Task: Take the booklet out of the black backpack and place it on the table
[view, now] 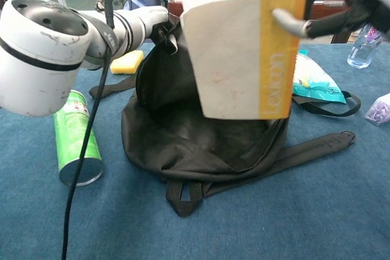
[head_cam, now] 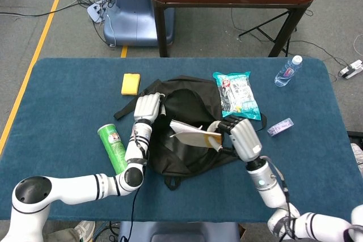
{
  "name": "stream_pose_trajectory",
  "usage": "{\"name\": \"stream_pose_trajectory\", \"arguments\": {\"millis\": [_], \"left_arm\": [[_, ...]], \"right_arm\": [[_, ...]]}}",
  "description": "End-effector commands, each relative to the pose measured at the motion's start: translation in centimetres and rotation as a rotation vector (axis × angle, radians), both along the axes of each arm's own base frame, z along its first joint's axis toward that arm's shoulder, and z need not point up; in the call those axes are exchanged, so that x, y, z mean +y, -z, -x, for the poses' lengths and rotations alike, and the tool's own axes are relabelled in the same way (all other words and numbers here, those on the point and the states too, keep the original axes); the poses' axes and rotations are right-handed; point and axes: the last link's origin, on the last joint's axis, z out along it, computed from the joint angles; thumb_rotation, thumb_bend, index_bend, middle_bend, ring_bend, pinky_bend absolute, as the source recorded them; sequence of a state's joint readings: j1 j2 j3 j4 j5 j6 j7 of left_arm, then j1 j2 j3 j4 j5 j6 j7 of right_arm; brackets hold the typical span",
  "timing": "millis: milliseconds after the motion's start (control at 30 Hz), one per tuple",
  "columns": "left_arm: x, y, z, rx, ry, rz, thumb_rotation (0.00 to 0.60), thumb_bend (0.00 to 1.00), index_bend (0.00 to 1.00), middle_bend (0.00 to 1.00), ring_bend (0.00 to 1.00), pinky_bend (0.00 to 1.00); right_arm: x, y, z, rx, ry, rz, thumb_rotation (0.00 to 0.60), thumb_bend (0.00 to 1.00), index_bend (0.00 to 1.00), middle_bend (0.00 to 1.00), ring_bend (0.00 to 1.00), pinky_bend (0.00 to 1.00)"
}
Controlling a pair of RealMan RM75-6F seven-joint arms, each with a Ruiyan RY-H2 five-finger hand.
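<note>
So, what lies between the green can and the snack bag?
The backpack, with the left hand at its rim and the booklet lifted above; head view.

"Lexicon" printed sideways on yellow band of booklet (view: 244, 53); other labels unreadable.

Bright even indoor light, soft faint shadows, sharp focus, mild wide-angle stretch in chest view

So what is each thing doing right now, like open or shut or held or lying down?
black backpack: open, lying on the table
booklet: lifted out, held in the air
right hand: gripping the booklet
left hand: holding the backpack's edge
green can: lying on its side
water bottle: capped
snack bag: lying flat
</note>
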State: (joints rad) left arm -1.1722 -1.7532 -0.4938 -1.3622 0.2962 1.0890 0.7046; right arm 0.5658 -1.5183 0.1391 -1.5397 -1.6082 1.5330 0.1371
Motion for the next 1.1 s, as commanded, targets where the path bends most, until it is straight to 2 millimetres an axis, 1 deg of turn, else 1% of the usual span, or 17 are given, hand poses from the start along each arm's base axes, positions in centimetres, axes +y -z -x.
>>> {"name": "stream_pose_trajectory", "arguments": {"millis": [33,100,200,267,400,433,500,600,667,700,733,800,900,1067,1100], "left_arm": [[-0.6,-0.4,1.0,0.000,0.002,0.026,0.600,0.75,0.55,0.36,0.27,0.04],[-1.2,-0.6,1.6,-0.002,0.006,0.055,0.596,0.70,0.50,0.36,0.27,0.04],[-2.3,-1.2,2.3,0.004,0.024,0.093,0.571,0.58,0.40,0.36,0.27,0.04],[-3.0,-1.7,2.7,0.018,0.042,0.112,0.564,0.51,0.35,0.36,0.27,0.04],[-4.5,-2.9,3.0,0.033,0.085,0.128,0.553,0.41,0.29,0.36,0.27,0.04],[-4.9,-3.2,3.1,0.031,0.096,0.130,0.542,0.39,0.28,0.36,0.27,0.04],[-5.8,-3.9,3.3,0.024,0.118,0.134,0.510,0.36,0.26,0.36,0.27,0.04],[-6.8,-4.8,3.6,0.026,0.152,0.126,0.373,0.30,0.26,0.36,0.26,0.04],[-7.3,-5.4,3.7,0.023,0.171,0.118,0.308,0.27,0.25,0.36,0.26,0.04],[-7.5,-5.8,3.8,0.015,0.181,0.114,0.285,0.27,0.25,0.36,0.26,0.04],[-7.7,-6.0,3.8,0.008,0.187,0.110,0.247,0.26,0.25,0.36,0.26,0.04],[-8.0,-6.5,4.0,-0.003,0.197,0.101,0.207,0.26,0.24,0.34,0.24,0.04],[-8.1,-7.2,4.3,-0.017,0.202,0.077,0.173,0.25,0.22,0.32,0.23,0.04],[-7.7,-7.9,5.1,-0.055,0.183,0.034,0.161,0.25,0.21,0.32,0.22,0.04],[-7.5,-7.9,5.3,-0.054,0.176,0.033,0.161,0.25,0.21,0.32,0.22,0.04]], "right_arm": [[0.3,-5.1,0.7,-0.020,0.040,0.114,0.600,0.55,0.87,0.64,0.57,0.55],[0.2,-6.6,1.1,-0.022,0.058,0.139,0.600,0.55,0.87,0.64,0.57,0.55],[0.1,-8.5,1.7,-0.025,0.084,0.173,0.600,0.55,0.87,0.64,0.57,0.55],[0.0,-9.6,2.3,-0.026,0.103,0.190,0.600,0.55,0.87,0.64,0.57,0.55],[-0.2,-11.1,3.3,-0.046,0.148,0.196,0.600,0.55,0.87,0.64,0.57,0.55],[-0.3,-11.4,3.5,-0.057,0.158,0.195,0.600,0.55,0.87,0.64,0.57,0.55],[-0.5,-12.0,4.0,-0.076,0.179,0.200,0.600,0.55,0.87,0.64,0.57,0.55],[-0.7,-12.4,4.6,-0.081,0.208,0.201,0.600,0.55,0.87,0.64,0.57,0.55],[-1.1,-12.1,4.9,-0.067,0.226,0.190,0.600,0.55,0.87,0.64,0.57,0.55],[-1.4,-11.7,5.1,-0.053,0.238,0.177,0.600,0.55,0.87,0.64,0.57,0.55],[-1.8,-11.4,5.3,-0.041,0.246,0.168,0.600,0.55,0.87,0.64,0.57,0.55],[-2.3,-10.5,5.6,-0.004,0.264,0.147,0.600,0.55,0.87,0.64,0.57,0.55],[-3.0,-8.6,6.1,0.040,0.280,0.096,0.600,0.55,0.87,0.64,0.57,0.55],[-4.0,-5.3,6.5,0.121,0.282,0.052,0.600,0.55,0.87,0.64,0.57,0.55],[-4.4,-4.3,6.5,0.133,0.282,0.039,0.600,0.55,0.87,0.64,0.57,0.55]]}}
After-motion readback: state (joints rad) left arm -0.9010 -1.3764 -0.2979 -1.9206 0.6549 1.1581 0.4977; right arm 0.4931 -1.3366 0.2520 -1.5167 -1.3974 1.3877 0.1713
